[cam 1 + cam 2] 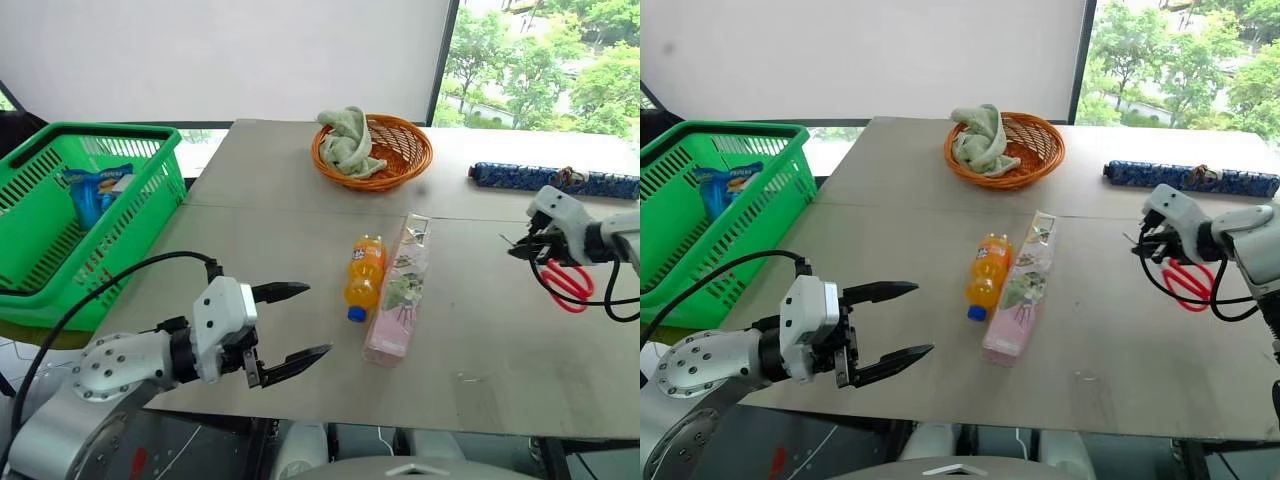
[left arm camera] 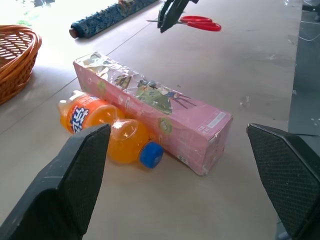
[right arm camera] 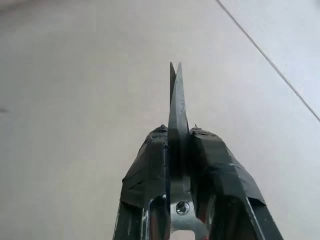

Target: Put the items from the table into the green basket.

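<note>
An orange soda bottle (image 1: pixel 365 272) with a blue cap lies on its side mid-table. A long pinkish box (image 1: pixel 400 295) with a leaf print lies right against it. My left gripper (image 1: pixel 315 320) hovers open near the table's front edge, pointing at both, with nothing between its fingers. Over the right side of the table (image 1: pixel 480 350), my right gripper (image 1: pixel 514 250) is shut on the blades of the red-handled scissors (image 1: pixel 568 280). The blade tips (image 3: pixel 176 90) stick out past its fingers. The green basket (image 1: pixel 100 130) stands off the table's left edge.
A blue snack packet (image 1: pixel 98 190) lies inside the green basket. A round orange wicker basket (image 1: pixel 400 150) holding a pale green cloth (image 1: pixel 348 140) sits at the back centre. A dark blue patterned roll (image 1: pixel 555 180) lies at the back right. A black cable loops from my right wrist.
</note>
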